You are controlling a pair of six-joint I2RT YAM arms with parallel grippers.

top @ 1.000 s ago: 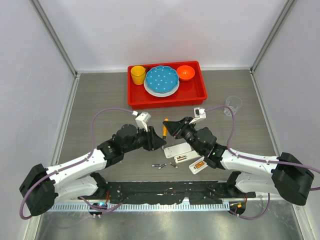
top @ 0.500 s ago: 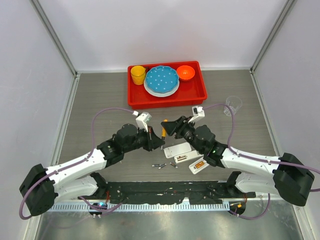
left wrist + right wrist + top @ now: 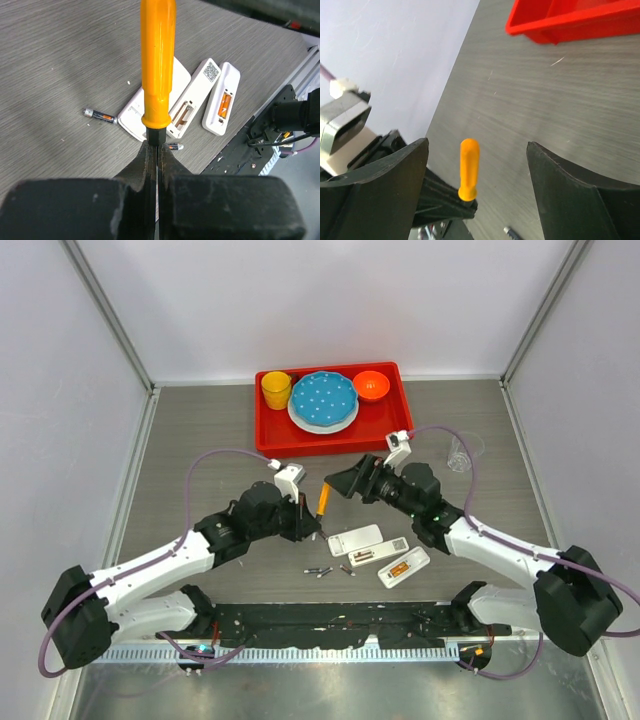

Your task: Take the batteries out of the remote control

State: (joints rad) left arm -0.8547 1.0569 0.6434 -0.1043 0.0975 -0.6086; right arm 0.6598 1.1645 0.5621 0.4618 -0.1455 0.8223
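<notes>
Our left gripper [image 3: 152,150] is clamped on the screwdriver [image 3: 157,60] just below its orange handle. Loose batteries [image 3: 100,116] lie on the table [image 3: 50,50] beside the white remote pieces [image 3: 187,107]; 2 more sit inside the rightmost piece. Our right gripper [image 3: 340,483] gapes wide, empty.

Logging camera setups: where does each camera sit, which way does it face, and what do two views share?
Top external: above and behind the left arm and right arm, facing down at the table, red tray, remote pieces, batteries; both arms show.
Left wrist: on the left arm, facing down along its shut left pincer, which grips the screwdriver, to the remote pieces.
Right wrist: on the right arm, facing across the table at the screwdriver; the open right pincer frames the view.
Shared: both wrist views show the screwdriver's orange handle.
</notes>
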